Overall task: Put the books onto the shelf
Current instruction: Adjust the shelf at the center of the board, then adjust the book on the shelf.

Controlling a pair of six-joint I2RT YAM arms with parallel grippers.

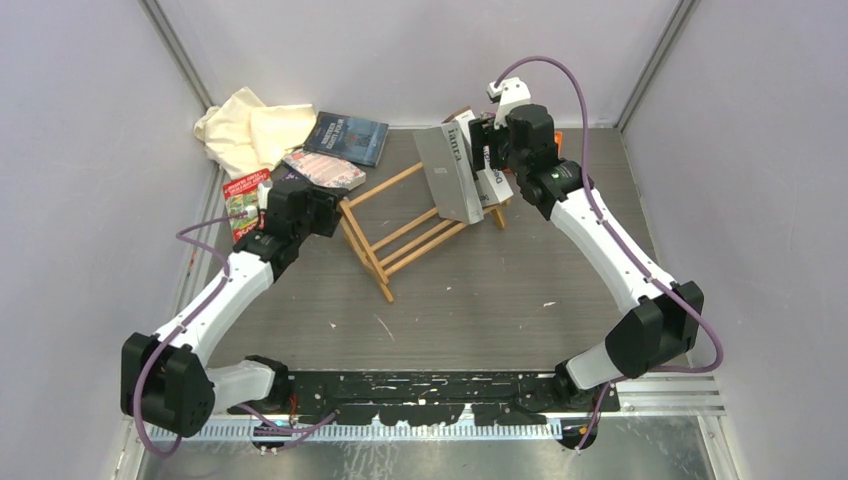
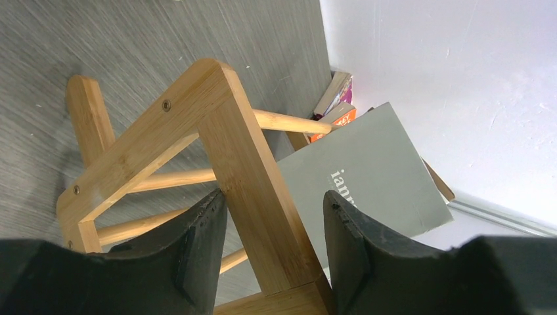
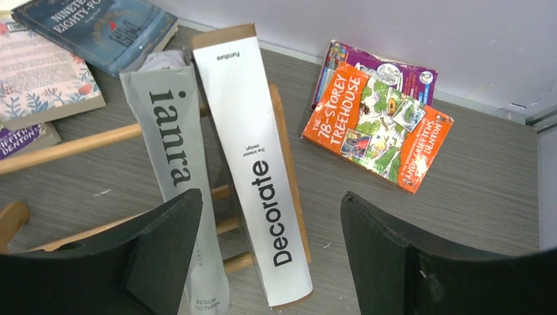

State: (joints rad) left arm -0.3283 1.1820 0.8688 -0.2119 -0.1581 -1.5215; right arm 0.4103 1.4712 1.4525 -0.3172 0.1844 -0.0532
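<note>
Where the left claw [image 2: 274,197] sits: astride the near end frame of the shelf [image 1: 410,232], with one upright post between its half-spread fingers.
Left grip: one pad lies against the post and a sliver of gap shows at the other; clamped or merely straddling, I cannot tell.
Right claw [image 3: 270,195]: spread wide, holding nothing, hanging over the shelf's far end.
On the shelf: grey "ianra" book [image 3: 174,151] and white "Decorate" book [image 3: 256,164], standing side by side at the far end.
Off the shelf, right: orange book [image 3: 378,131] lying on a purple book [image 3: 394,69], flat on the table [image 1: 500,290].
Off the shelf, left: dark blue book [image 1: 347,137], floral book [image 1: 325,168] and red-green book [image 1: 243,200], near the cream cloth [image 1: 250,128].
In the way: the two standing books sit directly beneath the right claw's open fingers.
</note>
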